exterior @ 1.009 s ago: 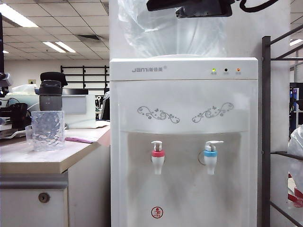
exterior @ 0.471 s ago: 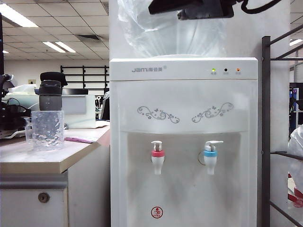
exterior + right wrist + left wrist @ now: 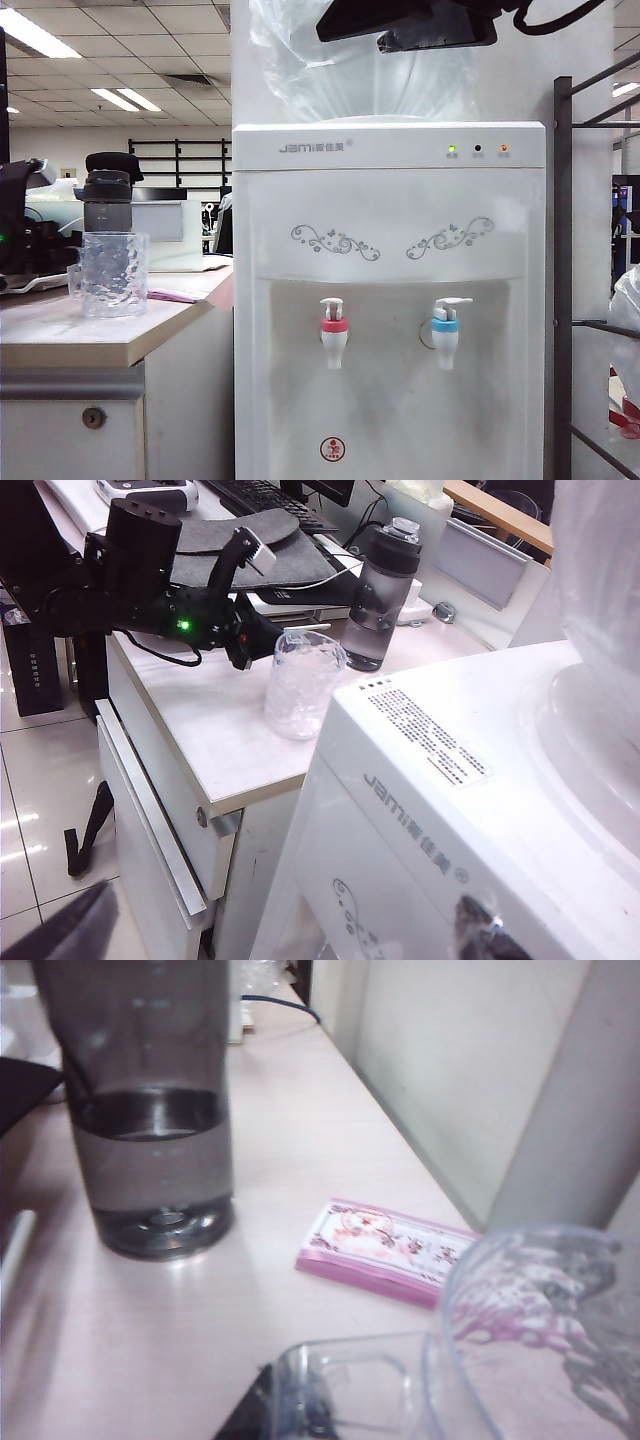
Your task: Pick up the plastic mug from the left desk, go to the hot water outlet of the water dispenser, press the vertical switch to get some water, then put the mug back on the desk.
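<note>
The plastic mug [image 3: 113, 275] is clear and dimpled, and it stands on the left desk [image 3: 60, 335]. My left gripper [image 3: 55, 255] reaches in from the left edge at mug height. In the left wrist view the left gripper [image 3: 290, 1418] is shut on the handle of the mug [image 3: 540, 1330], with a dark finger [image 3: 250, 1422] against the loop. From the right wrist view the left gripper [image 3: 250, 650] meets the mug [image 3: 300, 685]. The right gripper [image 3: 272, 928] is open, high over the water dispenser [image 3: 390, 200]. The hot water outlet [image 3: 334, 335] carries the vertical switch [image 3: 331, 305].
A dark grey bottle [image 3: 107, 200] stands just behind the mug, and a pink packet [image 3: 385, 1250] lies beside it. A blue-collared tap [image 3: 445, 335] sits to the right of the red one. A grey metal rack [image 3: 562, 280] flanks the dispenser on the right.
The left gripper came in from the left and closed on the mug's handle. The mug slid a little to the right on the desk. The right arm stayed high.
</note>
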